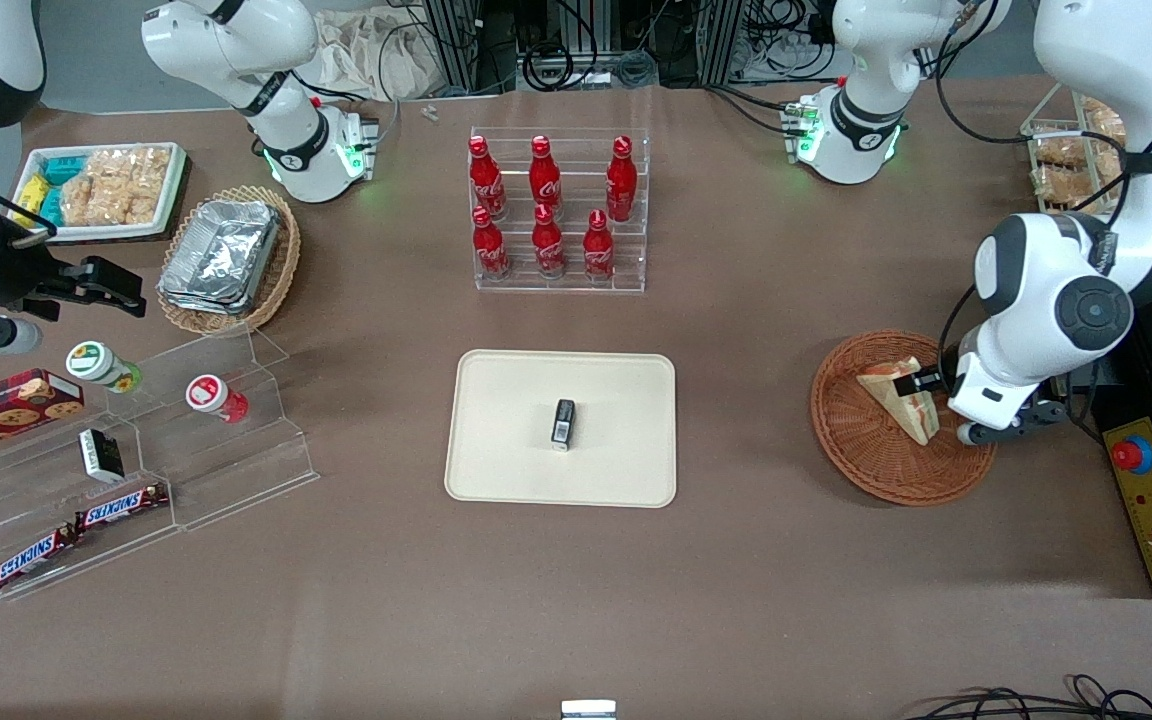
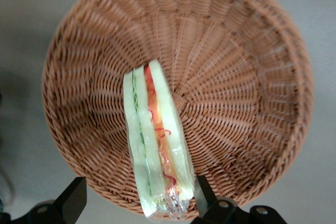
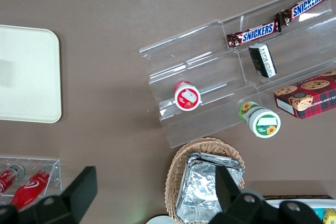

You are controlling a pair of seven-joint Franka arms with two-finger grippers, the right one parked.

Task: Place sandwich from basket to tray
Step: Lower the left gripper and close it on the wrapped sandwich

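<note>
The sandwich, wrapped in clear film, stands on edge in the round reddish-brown basket at the working arm's end of the table. My gripper is above the basket, open, with a finger on each side of the sandwich's end. One finger is above the sandwich, not touching the wrapper. The other finger stands well apart from it. The cream tray lies flat at the middle of the table with a small black object on it.
A clear rack of red cola bottles stands farther from the camera than the tray. A black and yellow control box with a red button sits beside the basket. Acrylic shelves with snacks and a tan basket of foil containers lie toward the parked arm's end.
</note>
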